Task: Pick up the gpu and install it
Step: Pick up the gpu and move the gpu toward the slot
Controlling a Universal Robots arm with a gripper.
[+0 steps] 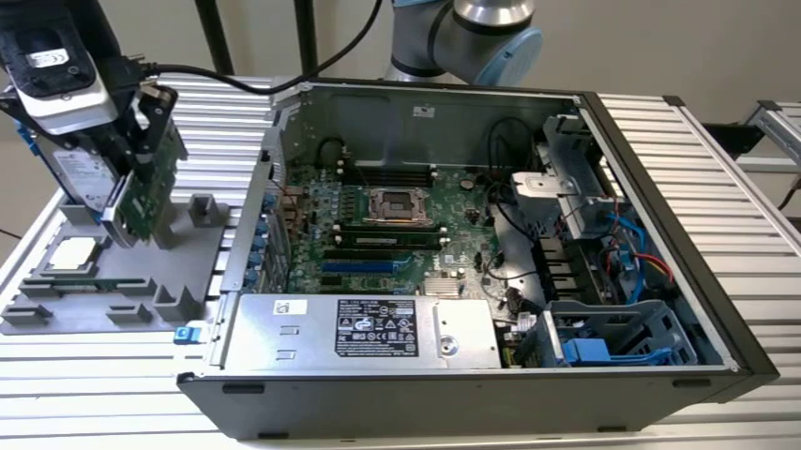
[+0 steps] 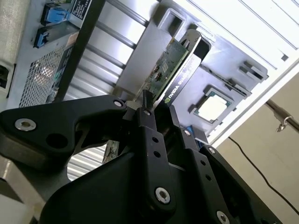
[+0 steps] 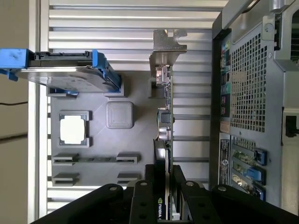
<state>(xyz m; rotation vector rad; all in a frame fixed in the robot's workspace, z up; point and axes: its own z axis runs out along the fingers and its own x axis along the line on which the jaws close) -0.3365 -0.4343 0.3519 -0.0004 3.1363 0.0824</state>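
The gpu (image 1: 150,192) is a thin green card standing on edge at the exterior view's left, over the grey holder tray (image 1: 119,281) and beside the open computer case (image 1: 651,309). My gripper (image 1: 141,141) comes down on it from above. In both wrist views the black fingers press the card from either side, so the gripper (image 2: 159,106) (image 3: 163,185) is shut on the gpu (image 2: 169,70) (image 3: 164,126). The card's silver bracket (image 3: 166,46) points away from the fingers. Its lower edge is clear of the tray's slot.
A silver hard drive with blue rails (image 1: 73,178) (image 3: 70,74) stands close behind the card. A square CPU chip (image 1: 71,255) (image 3: 73,129) lies in the tray. Inside the case are the motherboard (image 1: 375,234) and power supply (image 1: 363,328).
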